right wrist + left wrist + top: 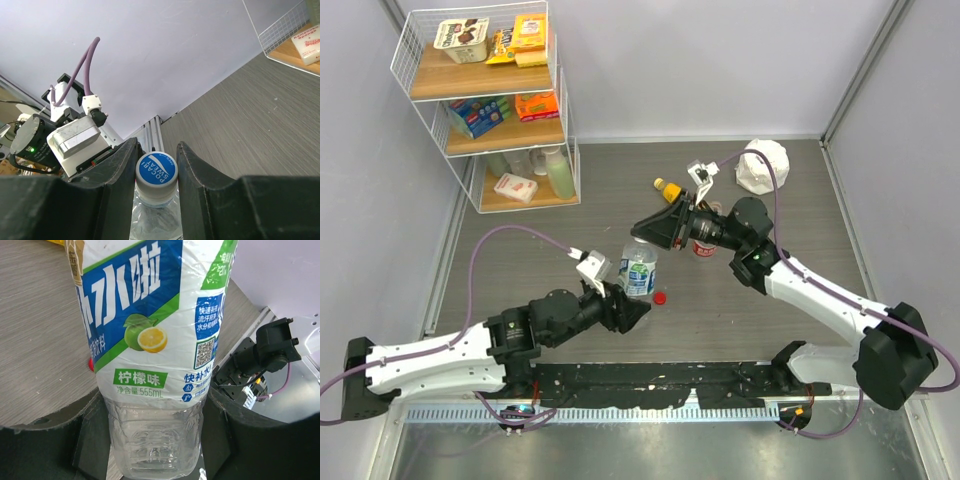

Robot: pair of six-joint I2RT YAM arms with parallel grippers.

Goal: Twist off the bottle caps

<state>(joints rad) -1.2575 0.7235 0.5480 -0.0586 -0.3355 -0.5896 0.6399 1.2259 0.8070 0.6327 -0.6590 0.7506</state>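
Blue-label bottle (639,268) held upright above mid-tabletop. Left end effector (155,440) clamped on its clear lower body; right end effector (648,233) pinched on the white cap (157,171). Thin plastic, probably light and crushable: hold low, turn the cap by its skirt.

The grey wood-grain table (810,215) carried a wire rack (432,86) in its far left corner and a crumpled white object (762,166) at far right. A yellow bottle (670,188) lay on its side toward the back. A red-labelled bottle (704,247) stood nearer. A red cap (660,297) lay below an upright, lifted blue-labelled bottle (639,270).
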